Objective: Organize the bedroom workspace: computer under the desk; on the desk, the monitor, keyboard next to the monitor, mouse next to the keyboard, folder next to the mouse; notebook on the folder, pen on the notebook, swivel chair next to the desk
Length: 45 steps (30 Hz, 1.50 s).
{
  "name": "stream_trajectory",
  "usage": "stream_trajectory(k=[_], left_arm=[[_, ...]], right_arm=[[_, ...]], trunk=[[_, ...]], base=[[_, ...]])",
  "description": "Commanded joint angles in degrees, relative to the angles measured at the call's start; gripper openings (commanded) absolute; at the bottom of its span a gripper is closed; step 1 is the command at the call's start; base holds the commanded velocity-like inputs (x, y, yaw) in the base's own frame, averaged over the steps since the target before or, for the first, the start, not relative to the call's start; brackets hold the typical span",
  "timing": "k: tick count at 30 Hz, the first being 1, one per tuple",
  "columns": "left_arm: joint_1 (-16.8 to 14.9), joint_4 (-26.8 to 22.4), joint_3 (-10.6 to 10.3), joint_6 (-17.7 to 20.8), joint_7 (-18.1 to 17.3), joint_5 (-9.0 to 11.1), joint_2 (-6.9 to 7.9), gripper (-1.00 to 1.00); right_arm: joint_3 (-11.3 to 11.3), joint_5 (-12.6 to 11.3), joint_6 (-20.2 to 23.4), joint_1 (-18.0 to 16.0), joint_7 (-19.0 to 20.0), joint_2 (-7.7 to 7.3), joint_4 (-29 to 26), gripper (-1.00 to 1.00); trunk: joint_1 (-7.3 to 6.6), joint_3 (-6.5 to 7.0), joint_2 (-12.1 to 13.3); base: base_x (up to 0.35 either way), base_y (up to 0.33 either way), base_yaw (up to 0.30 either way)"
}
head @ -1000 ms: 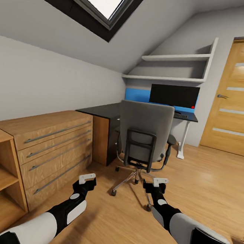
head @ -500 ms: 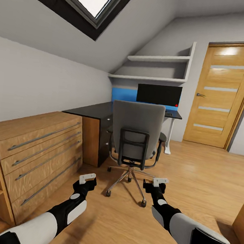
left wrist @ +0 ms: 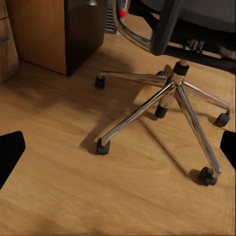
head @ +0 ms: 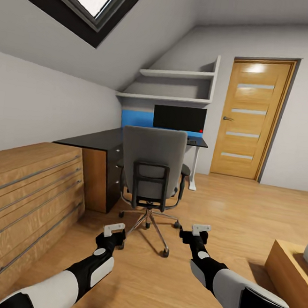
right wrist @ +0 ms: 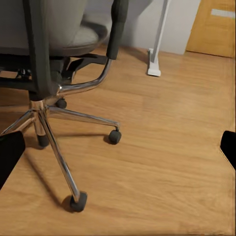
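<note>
Facing the swivel chair [head: 154, 166] from behind, the robot stands on the wooden floor [head: 223, 217] with both arms held low and forward, a posture that suits travel toward the worktop rather than any grasp. The left end effector [head: 114, 229] and the right end effector [head: 198, 231] hover above the floor on either side of the chair's chrome base, near it but apart from it; each has its fingers spread wide and holds nothing, as the dark fingertips at the two edges of each wrist view confirm. The chair stands just in front of the desk [head: 92, 138], its back turned to the robot, so whatever lies on its seat is hidden from the head view. The monitor [head: 179, 118] already stands upright on the desk against the blue wall panel [head: 136, 118], with a small dark object beside its foot, too small to identify. A light wooden drawer chest [head: 28, 189] lines the wall on the robot's left, and a door [head: 251, 117] closes the far corner.

The left wrist view adds the five-star base [left wrist: 169, 98], its black casters and the desk's dark drawer unit [left wrist: 83, 29], which the head view renders only coarsely. The right wrist view adds part of the grey seat [right wrist: 86, 34], a black armrest [right wrist: 117, 27] and the desk's white panel leg [right wrist: 156, 39]. Folder, notebook, pen, keyboard and computer cannot be made out here.
</note>
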Motion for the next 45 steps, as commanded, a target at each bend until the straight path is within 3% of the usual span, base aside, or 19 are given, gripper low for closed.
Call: stream_trajectory(k=[1,6,12,15,20,26,29,34,45], left_arm=[[-0.06,0.05,-0.51,-0.24,0.34,0.49,-0.05,1.0],[-0.05,0.67,-1.13,1.27,0.43,0.49,-0.53,1.0],[-0.08,3.41,-2.66,7.82,0.37,0.39,-2.14,1.0],[-0.06,4.97,-3.12,10.88,0.29,0.41,-2.86,1.0],[-0.05,5.68,-3.08,12.03,0.25,0.63,-3.08,1.0],[-0.06,5.69,-3.14,8.31,0.24,0.41,-3.06,1.0],[-0.07,5.68,-3.28,3.67,0.24,0.32,-3.1,1.0],[-0.05,5.72,-3.36,0.29,0.24,0.37,-3.12,1.0],[-0.09,5.76,-3.32,-0.79,0.25,0.46,-3.07,1.0]], right_arm=[[0.46,-0.29,-0.04,-0.03,-0.39,0.08,-0.05,1.0],[0.34,-0.61,-0.07,-0.02,-0.44,0.5,-0.03,1.0],[0.15,-1.91,-1.4,-0.01,-0.55,0.8,-0.03,1.0],[0.05,-5.1,-3.49,0.03,-0.63,0.91,0.02,1.0],[0.1,-11.48,-4.66,0.17,-0.59,1.43,-0.01,1.0],[0.12,-12.54,-5.01,1.46,-0.52,3.72,0.0,1.0],[0.25,-12.61,-5.09,1.97,-0.45,4.36,-0.03,1.0],[0.34,-12.14,-5.07,2.29,-0.4,4.69,-0.01,1.0],[0.43,-10.73,-4.96,2.42,-0.46,4.94,-0.25,1.0]], trunk=[[-0.01,-0.04,-0.03],[-0.01,0.07,-0.03],[-0.01,0.2,-0.03],[-0.01,0.27,-0.03],[-0.01,0.35,-0.03],[-0.01,0.37,-0.03],[-0.01,0.37,-0.03],[-0.01,0.37,-0.03],[-0.01,0.37,-0.03]], base=[[0.0,0.0,-0.279],[0.0,0.0,-0.279],[0.0,0.0,-0.275],[0.0,0.0,-0.272],[0.0,0.0,-0.237],[0.0,0.0,-0.057],[0.0,0.0,-0.019],[0.0,0.004,-0.006],[0.0,0.177,-0.001]])
